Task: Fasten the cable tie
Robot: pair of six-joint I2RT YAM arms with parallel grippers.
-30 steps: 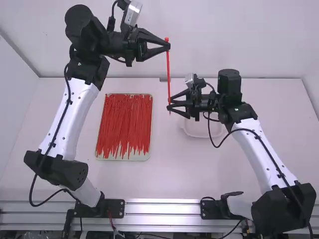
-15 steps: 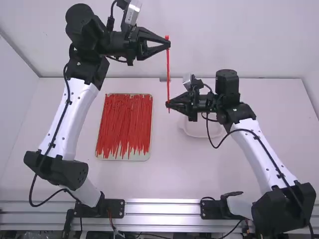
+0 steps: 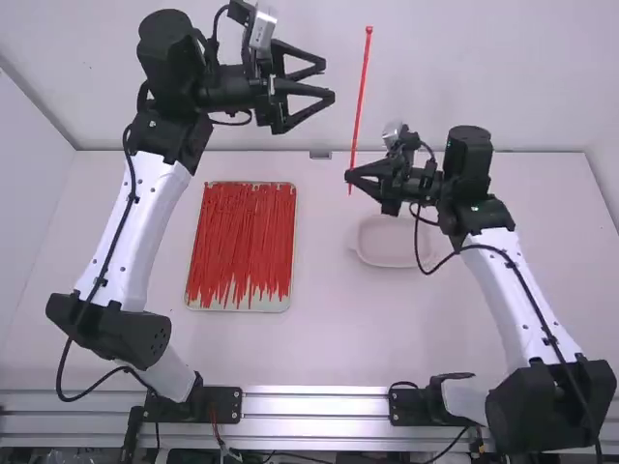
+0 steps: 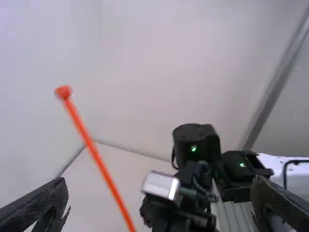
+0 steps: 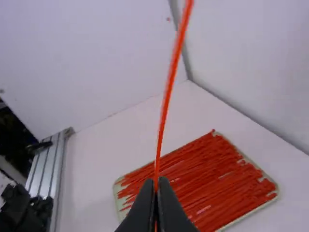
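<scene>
Since a moment ago the left claw (image 3: 328, 79) has let go and now we see it spread wide, while the right claw (image 3: 350, 178) has lifted the cable tie (image 3: 359, 106) clear. We have that claw clenched on the tie's lower end, the strip rising nearly upright above it.

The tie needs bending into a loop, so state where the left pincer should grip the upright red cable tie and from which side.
Probably just below the head, the free top end of the cable tie: the right pincer clamps the bottom. Come in level from the side where the open left pincer is, fingers across the thin upright strap.
</scene>
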